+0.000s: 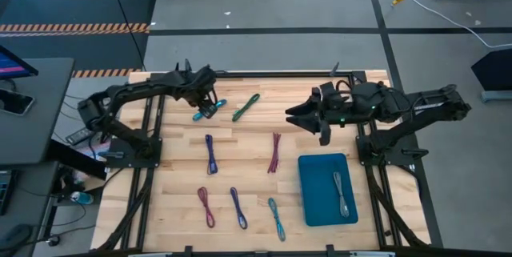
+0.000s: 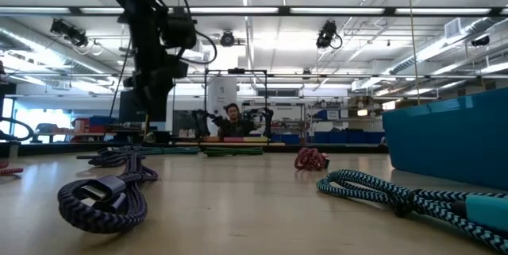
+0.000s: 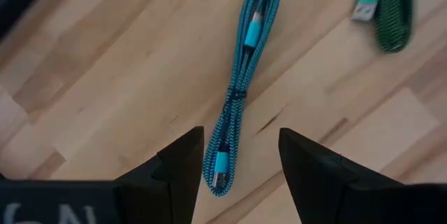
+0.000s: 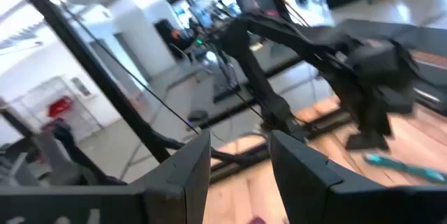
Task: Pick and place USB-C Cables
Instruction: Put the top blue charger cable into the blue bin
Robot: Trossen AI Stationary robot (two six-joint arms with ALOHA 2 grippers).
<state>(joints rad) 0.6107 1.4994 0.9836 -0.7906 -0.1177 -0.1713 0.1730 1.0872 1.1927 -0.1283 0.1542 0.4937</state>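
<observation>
Right now your left gripper (image 3: 234,172) hangs with jaws parted and empty, the near end of the teal USB-C cable (image 3: 241,91) lying on the table between its fingers. You're set to pick: drop straight down and close. Your right gripper (image 4: 241,158) waits open and empty, raised. The blue tray (image 1: 320,201) holds one grey cable (image 1: 342,191).

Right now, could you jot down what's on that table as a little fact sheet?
Left gripper: open, poised over the teal cable, not touching it
Right gripper: open, holding nothing, raised beyond the blue tray
In tray: one grey cable
Beside teal cable: green cable
Loose on wooden table: several more folded cables
</observation>
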